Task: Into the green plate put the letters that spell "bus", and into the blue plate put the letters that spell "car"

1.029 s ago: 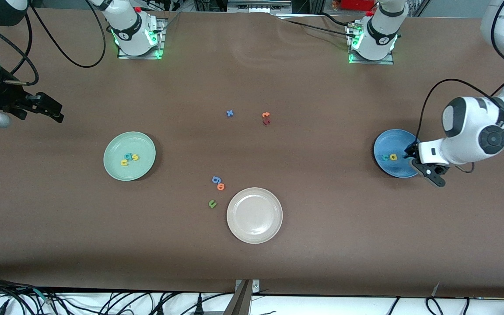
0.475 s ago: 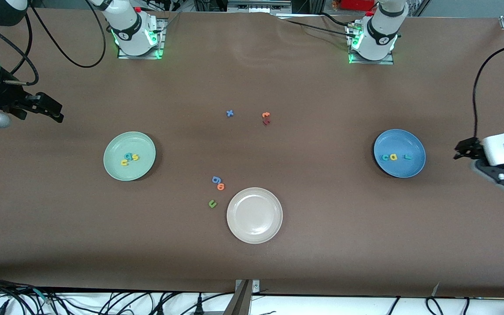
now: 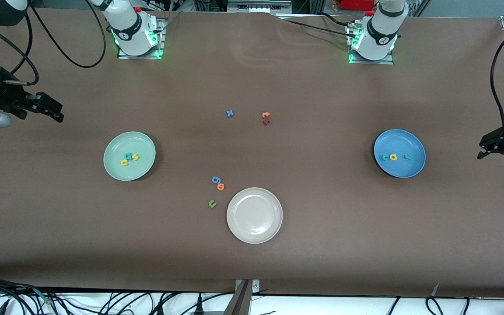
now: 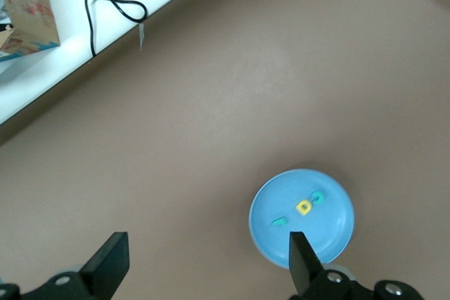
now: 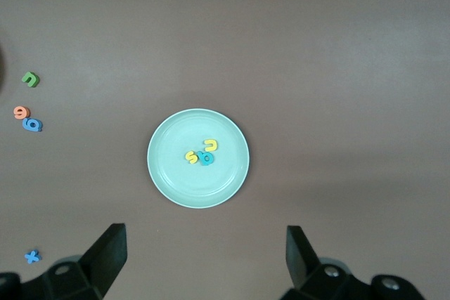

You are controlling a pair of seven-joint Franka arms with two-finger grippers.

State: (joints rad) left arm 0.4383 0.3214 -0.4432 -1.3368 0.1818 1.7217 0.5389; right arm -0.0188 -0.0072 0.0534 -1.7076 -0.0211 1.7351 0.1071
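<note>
Already the green plate (image 3: 129,156) carries a yellow "u" (image 3: 124,162), a teal "b" (image 3: 128,156) and a yellow "s" (image 3: 134,157), bunched together near its middle (the three touch or nearly touch). It sits toward the right arm's end of the table. At the left arm's end, the blue plate (image 3: 399,153) holds a teal "c" (image 3: 384,157), a yellow "a" (image 3: 393,157) and a small teal "r" (image 3: 407,156) in a loose row, the "r" a little apart from the other two.

Between the plates, a beige-white plate (image 3: 254,215) lies nearer the front camera. Just beside it are a green "u" (image 3: 212,203), an orange "o" (image 3: 221,187) and a blue "g" (image 3: 216,180). Farther from the camera lie a blue "x" (image 3: 229,113) and an orange "t" (image 3: 266,115) touching a dark red letter (image 3: 266,122).

The left gripper (image 3: 503,146) hangs high over the table just past the blue plate, fingers spread wide, nothing between them. The right gripper (image 3: 46,107) waits above the table near the green plate, jaws likewise wide and empty.
</note>
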